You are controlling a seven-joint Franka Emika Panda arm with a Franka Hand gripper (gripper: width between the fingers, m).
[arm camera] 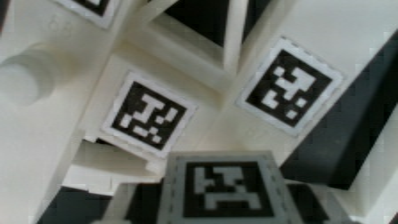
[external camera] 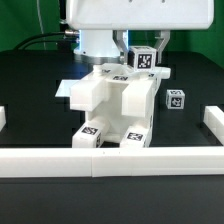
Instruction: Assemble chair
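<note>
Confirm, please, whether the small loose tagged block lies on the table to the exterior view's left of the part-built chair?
Not quite: the small loose tagged block lies on the table to the exterior view's right of the part-built chair, not its left; the exterior view shows it.

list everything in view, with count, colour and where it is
chair: 1, partly built, white with black-and-white tags, middle of the table
top block: 1, white with a tag, at the chair's top, between the gripper's fingers
loose block: 1, white with a tag, on the table at the exterior view's right of the chair
rail: 1, white, along the table's front and both sides
table: 1, black
arm: 1, white, above the chair at the back
gripper: 1, silver-grey fingers, closed on the top block
</note>
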